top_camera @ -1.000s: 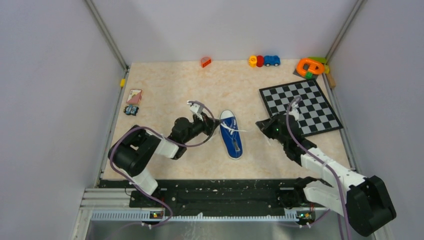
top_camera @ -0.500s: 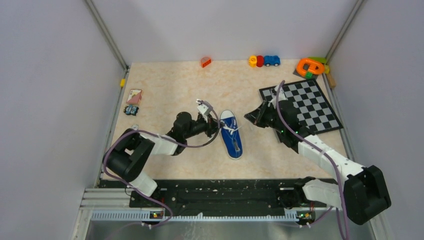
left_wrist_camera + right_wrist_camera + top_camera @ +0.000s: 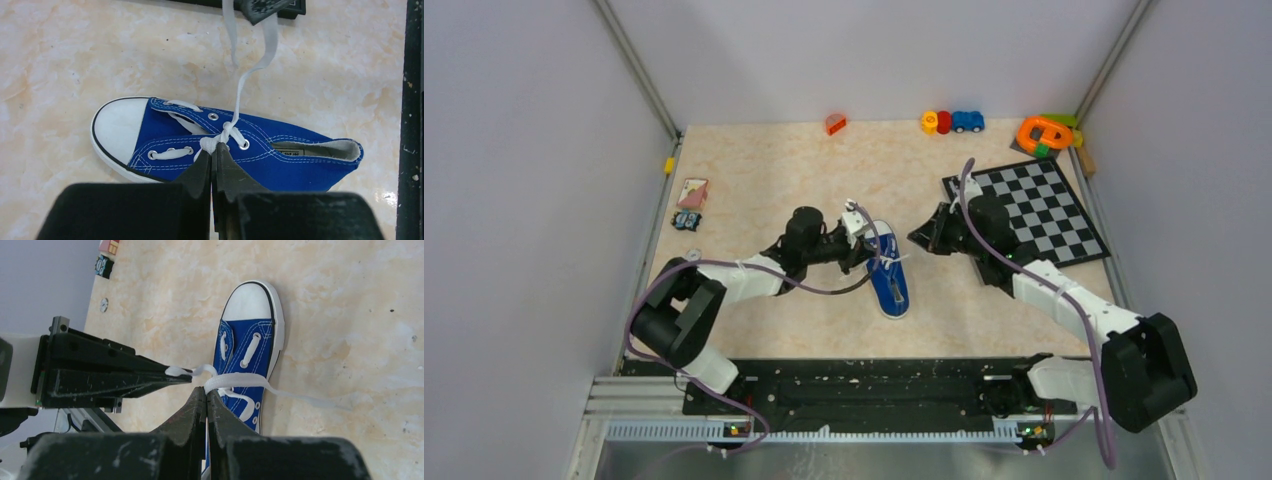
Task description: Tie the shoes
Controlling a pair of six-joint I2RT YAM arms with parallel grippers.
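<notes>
The blue shoe with its white toe cap lies mid-table, toe pointing away from the arm bases. In the left wrist view the shoe fills the middle. My left gripper is shut on a white lace right at the eyelets. My right gripper is shut on the other lace, which trails off across the shoe to the right. From above, the left gripper sits over the shoe's left side and the right gripper just right of it. The two tips are close together.
A checkerboard lies at the right, under the right arm's wrist. Small toys stand along the far edge: a red block, a blue toy car and an orange piece. Cards lie at the left edge.
Both grippers have closed in on the shoe. The left one moved right onto the lacing; the right one swung left and away from the bases, ending beside the shoe. Both stayed shut.
</notes>
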